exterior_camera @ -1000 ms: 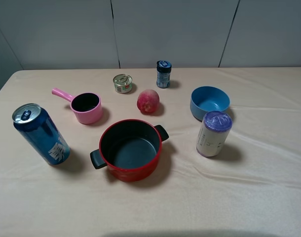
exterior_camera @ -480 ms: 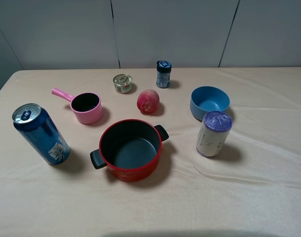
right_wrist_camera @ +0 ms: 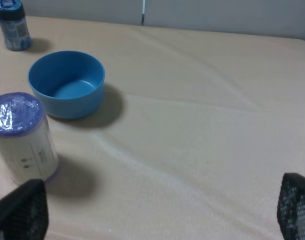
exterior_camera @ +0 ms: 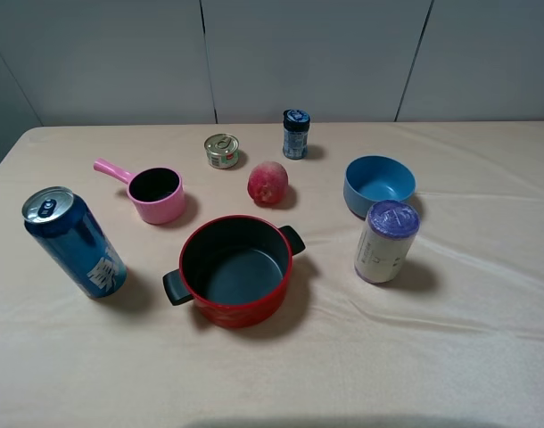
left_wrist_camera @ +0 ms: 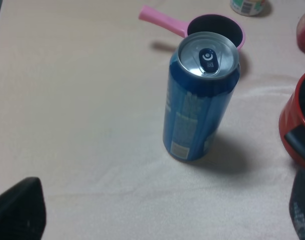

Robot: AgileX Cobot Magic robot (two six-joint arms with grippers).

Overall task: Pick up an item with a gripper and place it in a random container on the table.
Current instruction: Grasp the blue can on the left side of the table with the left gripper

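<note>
- On the single beige-clothed tabletop (exterior_camera: 486,357) stand eight things, none touching another.
- One red pot (exterior_camera: 245,312) with two black handles sits near the front middle.
- One tall blue can (exterior_camera: 74,242) stands at the far left, well apart from the one light-blue bowl (exterior_camera: 357,205) on the right.
- One purple-topped white cylinder (exterior_camera: 387,242) stands just in front of the bowl.
- One pink handled cup (exterior_camera: 160,212), one reddish fruit (exterior_camera: 267,183), one small tin (exterior_camera: 222,151) and one dark-capped jar (exterior_camera: 296,134) sit behind the pot.
- Two end effectors: the left end effector (left_wrist_camera: 157,212), fingers spread wide and empty, faces the can; the right end effector (right_wrist_camera: 157,210), likewise released, faces the cylinder and bowl.
</note>
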